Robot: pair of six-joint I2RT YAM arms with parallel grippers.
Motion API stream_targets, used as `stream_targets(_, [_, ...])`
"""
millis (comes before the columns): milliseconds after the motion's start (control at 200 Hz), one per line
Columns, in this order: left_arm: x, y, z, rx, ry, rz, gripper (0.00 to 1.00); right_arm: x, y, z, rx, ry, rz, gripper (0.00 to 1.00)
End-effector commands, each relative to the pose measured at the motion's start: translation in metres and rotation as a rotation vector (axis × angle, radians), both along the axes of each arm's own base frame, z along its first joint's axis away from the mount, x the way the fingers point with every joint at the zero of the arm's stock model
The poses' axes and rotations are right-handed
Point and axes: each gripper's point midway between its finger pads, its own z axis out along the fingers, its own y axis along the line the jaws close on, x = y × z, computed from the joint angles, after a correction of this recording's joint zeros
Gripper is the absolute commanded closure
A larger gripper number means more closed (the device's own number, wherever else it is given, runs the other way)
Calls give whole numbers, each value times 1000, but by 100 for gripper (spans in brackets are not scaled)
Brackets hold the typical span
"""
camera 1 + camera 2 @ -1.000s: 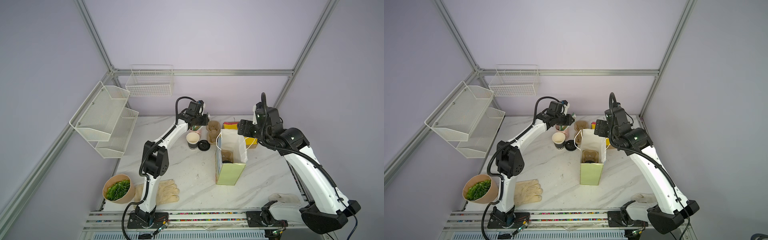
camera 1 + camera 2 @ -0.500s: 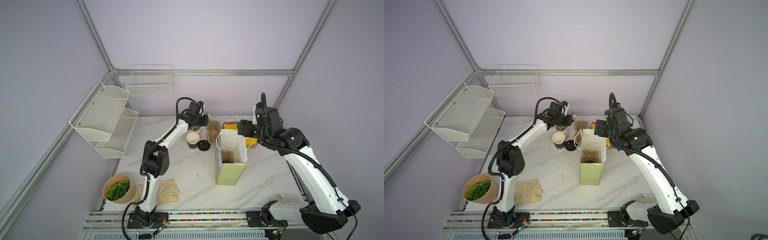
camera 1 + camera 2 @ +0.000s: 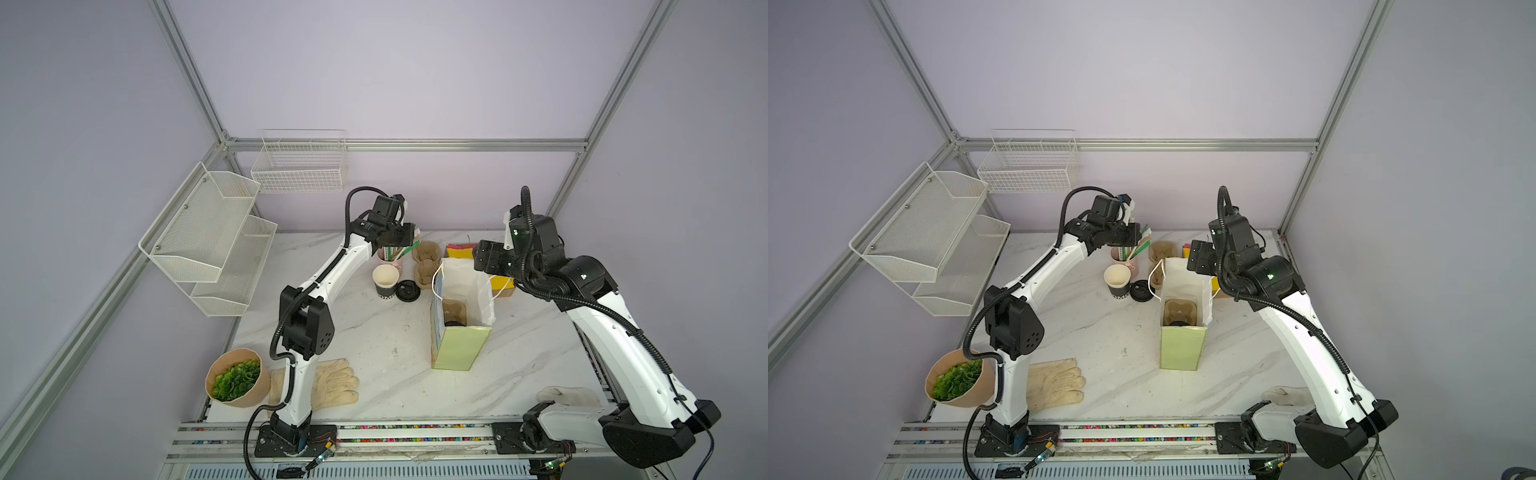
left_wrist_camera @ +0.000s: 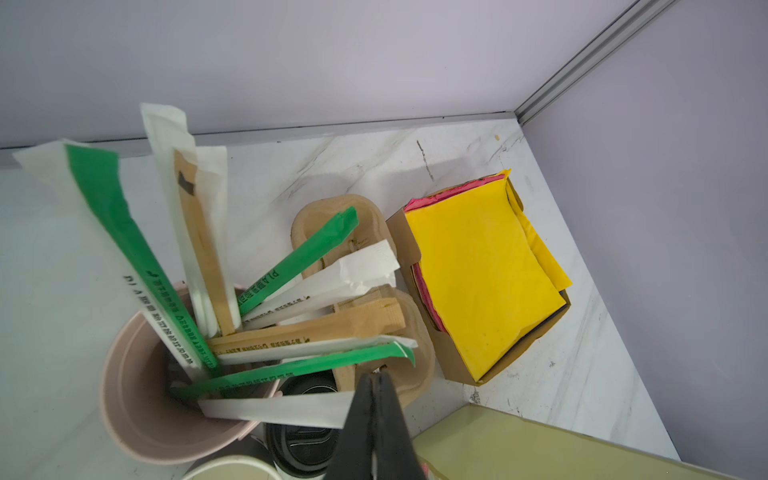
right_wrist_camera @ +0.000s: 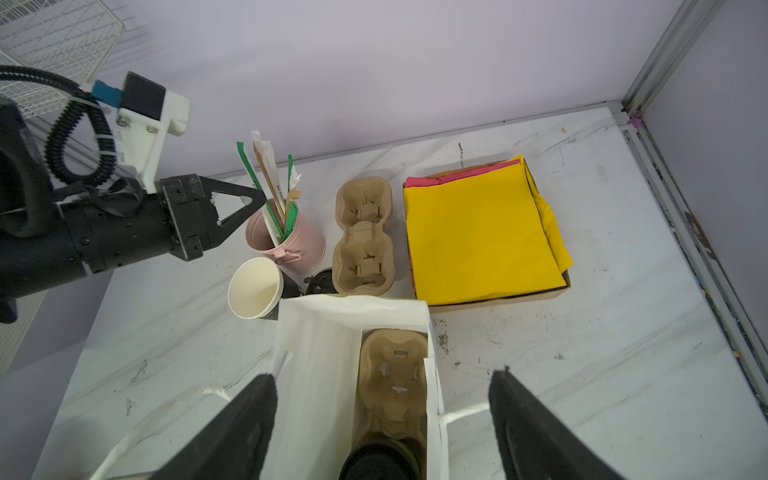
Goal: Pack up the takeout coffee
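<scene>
pink straw cup (image 5: 299, 245) nr black cup (image 5: 254, 286); napkins (image 5: 478, 237) in box (image 4: 455, 357)

Table (image 3: 374, 332) white marble, grey veins. Bag (image 3: 457, 349) light green outside, white inside. Straw cup (image 5: 303, 245) pink. Napkins (image 5: 478, 241) yellow, pink. Carrier (image 5: 365, 237) brown. Lid (image 3: 407, 290) black.

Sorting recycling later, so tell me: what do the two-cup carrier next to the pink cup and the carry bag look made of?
The two-cup carrier looks like moulded paper pulp: matt brown, fibrous, soft pressed edges. The carry bag seems to be paper: matt white inside, pale green outside, sharply creased at its folds.
</scene>
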Motion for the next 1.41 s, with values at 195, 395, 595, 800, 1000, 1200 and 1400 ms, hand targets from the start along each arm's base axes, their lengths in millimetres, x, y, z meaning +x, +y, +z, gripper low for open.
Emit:
stream_targets(195, [-29,25,117,0,-223,8,100,1,-1,4,23,-12,-16,16])
stream_targets(395, [-54,39,175,-37,-306,12,100,4,-8,0,21,0,-71,11])
stream_targets(595, [-107,50,249,-163,-410,-25,100,4,-18,9,36,-21,-131,3])
stream_targets(800, [-186,38,308,-258,-524,-107,100,4,-43,19,63,-55,-240,3])
stream_targets(1000, [-252,3,331,-362,-544,-237,100,12,-87,8,66,-38,-389,3])
stream_targets(1200, [-279,-41,314,-359,-497,-329,100,13,-108,15,98,-57,-455,3])
stream_targets(1400, [-273,-78,266,-287,-400,-363,100,13,-118,15,105,-60,-491,3])
